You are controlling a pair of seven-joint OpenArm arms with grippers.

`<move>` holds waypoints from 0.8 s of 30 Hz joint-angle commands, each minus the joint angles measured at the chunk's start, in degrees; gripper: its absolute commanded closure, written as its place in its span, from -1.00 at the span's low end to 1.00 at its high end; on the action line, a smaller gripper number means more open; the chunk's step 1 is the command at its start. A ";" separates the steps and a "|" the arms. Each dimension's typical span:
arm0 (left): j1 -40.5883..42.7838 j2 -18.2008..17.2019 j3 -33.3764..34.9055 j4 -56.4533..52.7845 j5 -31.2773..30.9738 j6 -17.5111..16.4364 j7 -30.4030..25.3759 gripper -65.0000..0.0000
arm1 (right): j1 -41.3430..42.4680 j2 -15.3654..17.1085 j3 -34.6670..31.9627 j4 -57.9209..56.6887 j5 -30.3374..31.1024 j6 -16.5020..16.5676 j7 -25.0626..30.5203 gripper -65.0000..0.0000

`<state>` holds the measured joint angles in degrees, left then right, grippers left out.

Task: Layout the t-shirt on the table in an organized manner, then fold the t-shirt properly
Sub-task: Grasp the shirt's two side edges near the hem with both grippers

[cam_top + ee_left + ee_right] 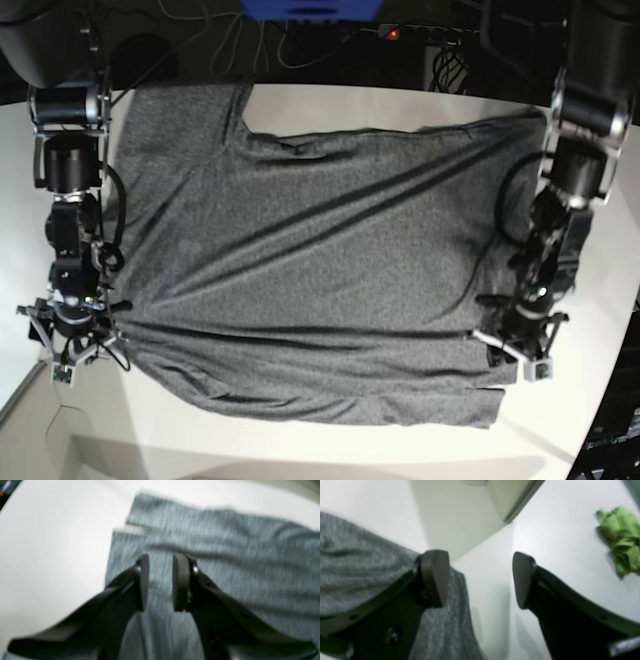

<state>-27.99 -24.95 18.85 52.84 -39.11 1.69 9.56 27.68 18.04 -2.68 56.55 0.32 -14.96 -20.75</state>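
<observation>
Base view: heathered charcoal-grey knit t-shirt (310,270) lies spread on white bench (600,330) | step: layout looks nearly done, folding likely next, needs an edge pinch | right gripper (480,580) fingers wide apart, empty, beside the shirt's edge | left gripper (160,582) fingers part-open over cloth, gripping nothing.
</observation>
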 commanded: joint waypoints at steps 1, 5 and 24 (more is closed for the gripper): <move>-0.72 -0.68 -0.35 4.00 -0.84 -0.95 -1.34 0.50 | 1.29 0.11 -0.09 2.39 -0.01 -0.38 0.49 -0.24; 9.04 -1.91 -4.83 12.61 -2.95 -0.95 2.97 0.50 | -3.11 -0.06 2.72 9.95 -0.01 -0.12 -4.96 -0.24; 27.42 6.09 -22.41 17.27 7.33 -1.47 12.28 0.50 | -17.09 -4.46 8.79 22.43 -0.01 4.90 -8.21 -0.24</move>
<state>-0.14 -18.06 -3.33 70.08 -32.27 -0.58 20.05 9.74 12.69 5.87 78.08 0.75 -9.91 -30.41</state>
